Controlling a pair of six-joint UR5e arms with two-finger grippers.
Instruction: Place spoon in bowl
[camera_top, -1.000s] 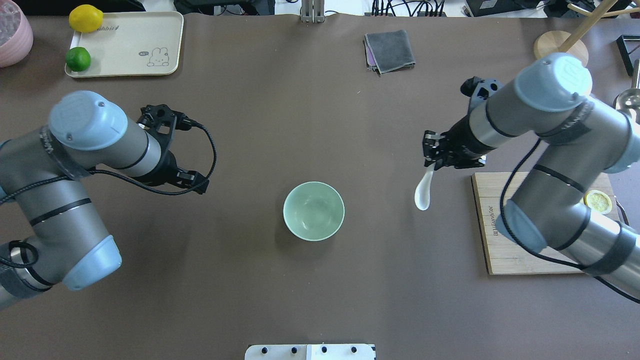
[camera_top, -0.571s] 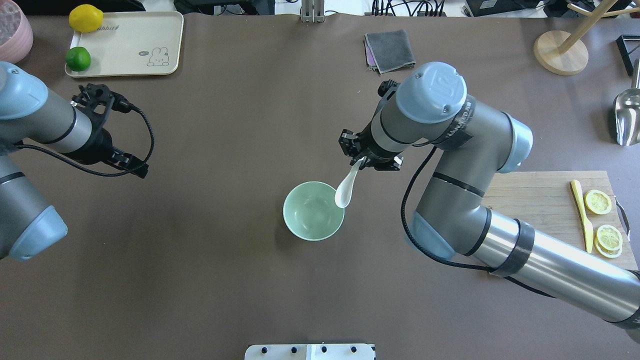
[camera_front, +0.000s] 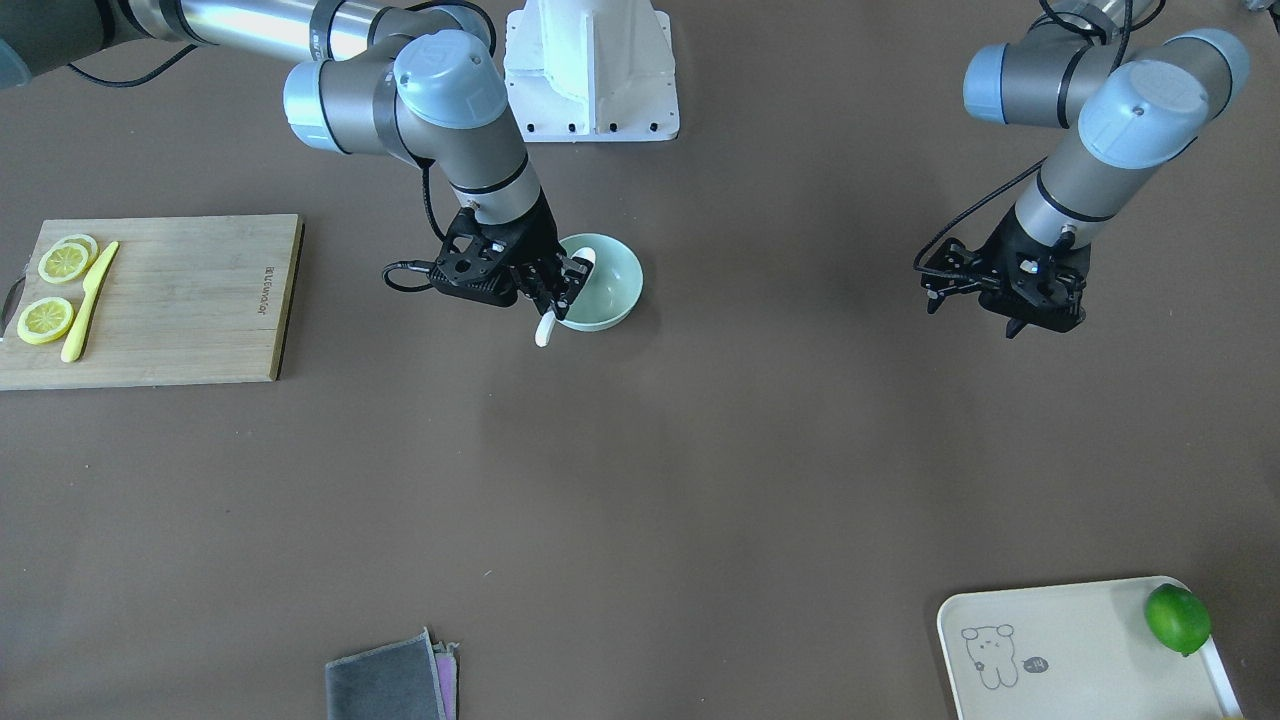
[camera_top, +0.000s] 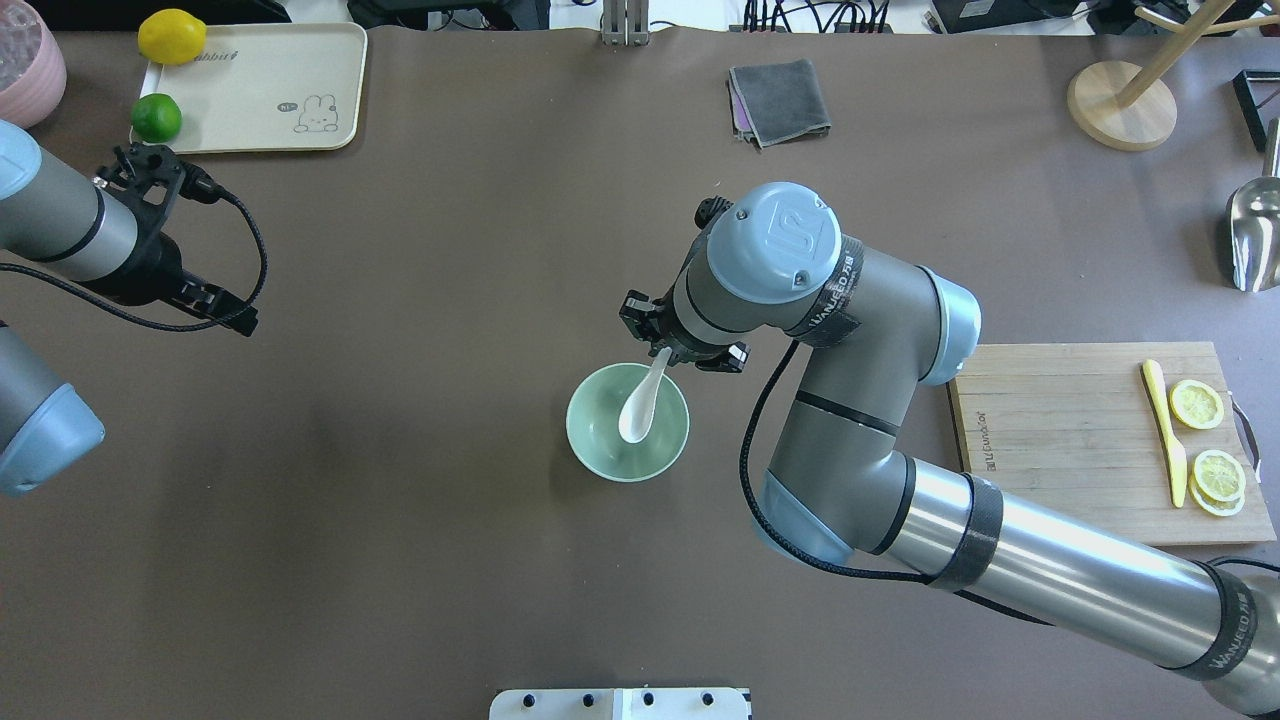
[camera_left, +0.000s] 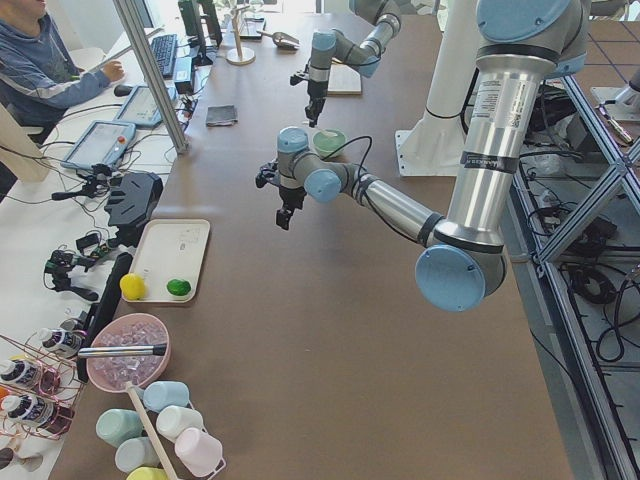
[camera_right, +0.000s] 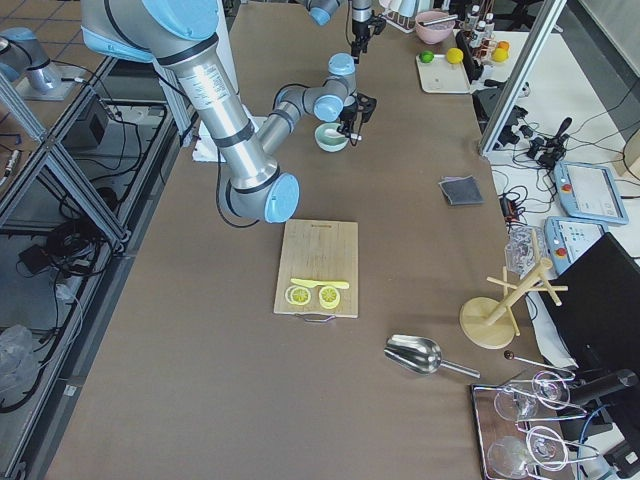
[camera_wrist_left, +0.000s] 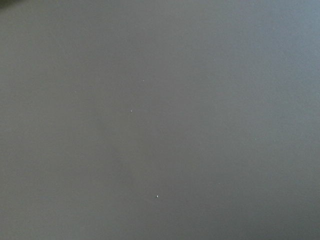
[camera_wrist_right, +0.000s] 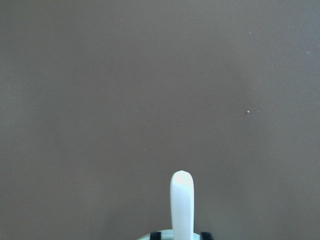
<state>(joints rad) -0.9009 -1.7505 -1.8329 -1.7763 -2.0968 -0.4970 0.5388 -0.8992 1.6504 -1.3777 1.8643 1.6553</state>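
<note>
The pale mint-green bowl (camera_top: 583, 440) stands at the table's middle and also shows in the front view (camera_front: 618, 290). My right gripper (camera_top: 668, 352) is shut on the handle of the white spoon (camera_top: 637, 415) over the bowl's far rim. The spoon tilts down with its scoop inside the bowl. In the front view the gripper (camera_front: 556, 292) hides the spoon's middle; the handle end (camera_front: 543, 331) sticks out past the rim. The right wrist view shows the handle (camera_wrist_right: 181, 205) between the fingertips. My left gripper (camera_top: 222, 310) is open and empty, far to the left over bare table.
A wooden cutting board (camera_top: 1050, 440) with lemon slices and a yellow knife (camera_top: 1165, 430) lies at the right. A grey cloth (camera_top: 780, 100) lies at the back. A cream tray (camera_top: 260, 90) with a lemon and a lime is at the back left.
My right gripper carried the spoon leftward from beside the cutting board to the bowl, and the scoop is now inside it. My left arm drew back to the left.
</note>
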